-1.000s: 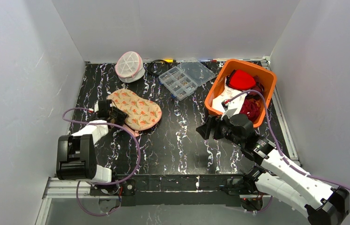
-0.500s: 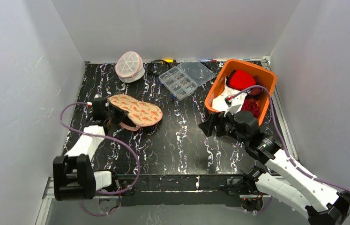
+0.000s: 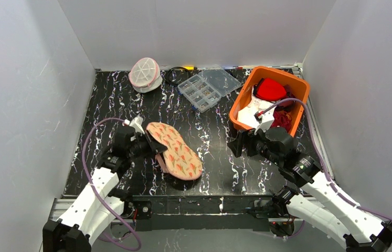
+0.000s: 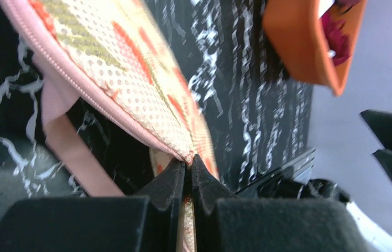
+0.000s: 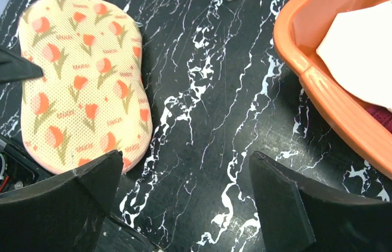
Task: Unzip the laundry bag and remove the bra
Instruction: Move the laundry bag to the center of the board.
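Laundry bag (image 3: 145,74) sits back-left on the table (image 3: 214,163), well apart from both arms. Left gripper (image 4: 188,164) is pinched tight on the pink zip edge of a floral mesh pouch (image 3: 175,151), which is tilted up. Risk: the thin edge grip slips and the pouch drops. Right gripper (image 5: 183,157) is spread wide and empty, near the orange bin (image 3: 283,72). Only the left wrist view shows the pinch point; only the top view shows the bag.

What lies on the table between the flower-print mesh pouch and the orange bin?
Nothing: only bare black marbled table separates the pouch from the orange bin. The right wrist view shows it best.
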